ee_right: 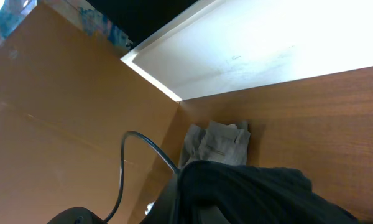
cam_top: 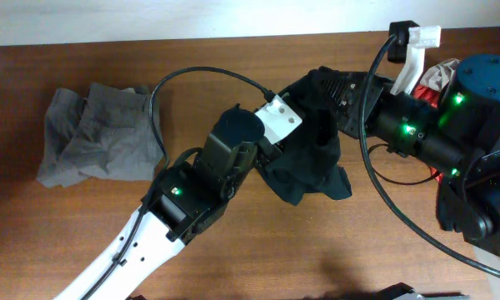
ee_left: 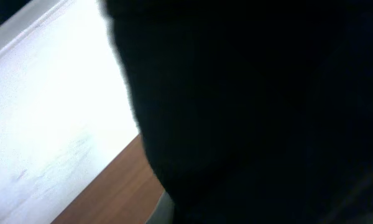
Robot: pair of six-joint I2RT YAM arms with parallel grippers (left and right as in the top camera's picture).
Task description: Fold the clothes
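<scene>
**Black cloth bunched between two closed grippers**

The left gripper point(cam_top: 290, 127) sits at frame centre in the overhead view, its fingertips buried in the shirt point(cam_top: 312, 171). The jaws are closed on a fold of that soft, matt black fabric. In the left wrist view the shirt point(ee_left: 267, 112) fills roughly the right two-thirds of the frame as a dark, featureless mass, so no fingers can be made out there.

The right gripper point(cam_top: 343, 93), just right of centre and higher in the frame, is also clamped shut on the shirt. Its wrist view shows only a rounded black hump of cloth point(ee_right: 255, 193) along the bottom edge, hiding the fingers.

Between the two grippers the shirt is crumpled and shapeless, with a loose tail drooping toward the lower centre. No logo or sleeve can be told.

A thin black cable point(cam_top: 208, 75) arcs over the left arm. On the left of the frame the trousers point(cam_top: 100, 137), grey and creased, lie in a rough rectangle on the brown wood-grain table point(cam_top: 233, 242), well apart from the shirt. At upper right a scrap of red and beige cloth point(cam_top: 437, 79) shows, mostly hidden behind the right arm.
</scene>
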